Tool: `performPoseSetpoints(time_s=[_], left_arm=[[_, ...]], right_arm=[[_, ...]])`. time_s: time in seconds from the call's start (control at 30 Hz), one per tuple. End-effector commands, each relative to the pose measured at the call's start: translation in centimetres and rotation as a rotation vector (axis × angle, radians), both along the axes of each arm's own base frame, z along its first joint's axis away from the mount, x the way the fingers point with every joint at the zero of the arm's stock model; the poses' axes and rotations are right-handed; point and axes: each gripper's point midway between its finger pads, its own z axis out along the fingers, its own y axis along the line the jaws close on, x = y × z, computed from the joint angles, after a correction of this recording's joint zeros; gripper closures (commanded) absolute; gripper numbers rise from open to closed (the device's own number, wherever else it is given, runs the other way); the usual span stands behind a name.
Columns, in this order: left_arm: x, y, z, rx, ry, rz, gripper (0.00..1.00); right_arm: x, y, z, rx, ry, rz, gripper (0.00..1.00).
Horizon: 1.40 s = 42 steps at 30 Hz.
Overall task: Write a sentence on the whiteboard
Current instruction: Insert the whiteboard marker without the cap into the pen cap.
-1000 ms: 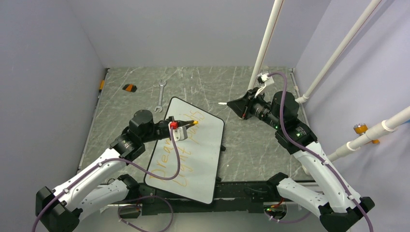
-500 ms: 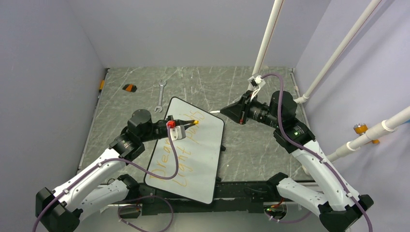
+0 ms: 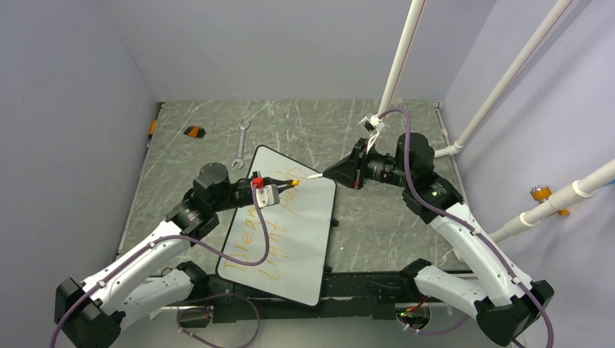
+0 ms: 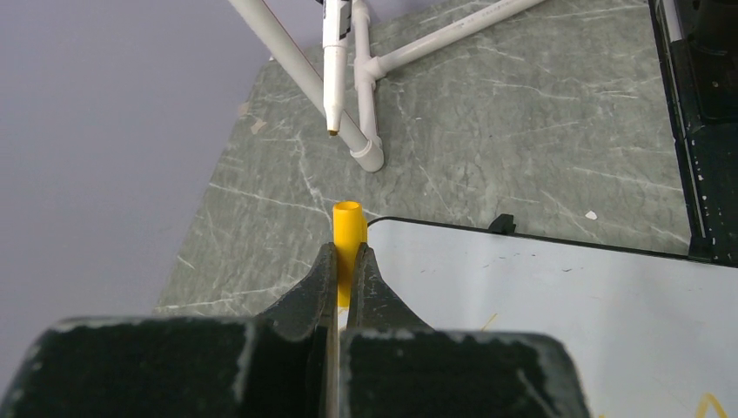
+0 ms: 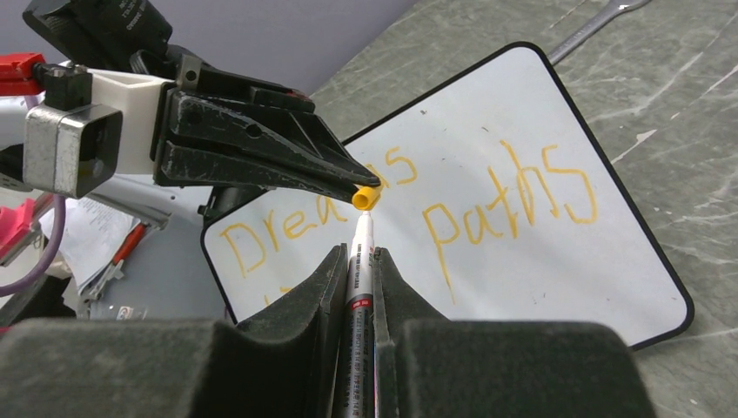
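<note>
The whiteboard [image 3: 308, 239] lies tilted on the table between the arms. The sentence [image 3: 270, 226] in orange-yellow runs across it; "Dreams" and "paths" [image 5: 509, 196] are readable in the right wrist view. My left gripper [image 3: 287, 183] hovers over the board's far end, shut on a yellow marker cap [image 4: 347, 222] with its open end pointing outward. My right gripper [image 5: 359, 257] is shut on a white marker [image 5: 360, 292]. The marker's tip sits just short of the cap [image 5: 365, 198], pointing at its mouth.
A steel wrench [image 3: 241, 141] and a small orange-and-black object [image 3: 194, 131] lie on the grey table beyond the board. White pipes [image 3: 401, 58] rise at the back right, close behind the right arm. A black clip [image 3: 334, 222] sits on the board's right edge.
My right arm has swung left with the marker, bringing its tip from well off the board's corner up to the cap. The left gripper has barely moved.
</note>
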Motion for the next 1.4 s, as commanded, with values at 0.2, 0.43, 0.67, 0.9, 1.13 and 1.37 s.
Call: performPoseSetpoints(time_s=[0.2, 0.43, 0.67, 0.9, 1.13, 1.37], left_arm=[[0.1, -0.6, 1.4, -0.041, 0.002, -0.022, 1.0], [0.0, -0.7, 1.3, -0.036, 0.01, -0.027, 1.0], [0.0, -0.7, 1.4, -0.039, 0.01, -0.03, 1.0], [-0.2, -0.7, 1.4, -0.04, 0.012, -0.038, 1.0], [-0.2, -0.7, 1.5, -0.041, 0.012, -0.037, 1.0], [-0.2, -0.7, 1.6, -0.044, 0.009, -0.041, 1.0]], right_arm=[[-0.3, 1.4, 0.9, 0.044, -0.037, 0.066, 1.0], [0.0, 1.8, 0.3, 0.044, -0.021, 0.064, 1.0], [0.0, 2.3, -0.4, 0.031, -0.014, 0.067, 1.0], [0.3, 2.5, -0.9, 0.021, -0.006, 0.054, 1.0], [0.6, 2.6, -1.1, 0.015, -0.011, 0.043, 1.0], [1.0, 2.5, -1.5, -0.002, -0.008, 0.026, 1.0]])
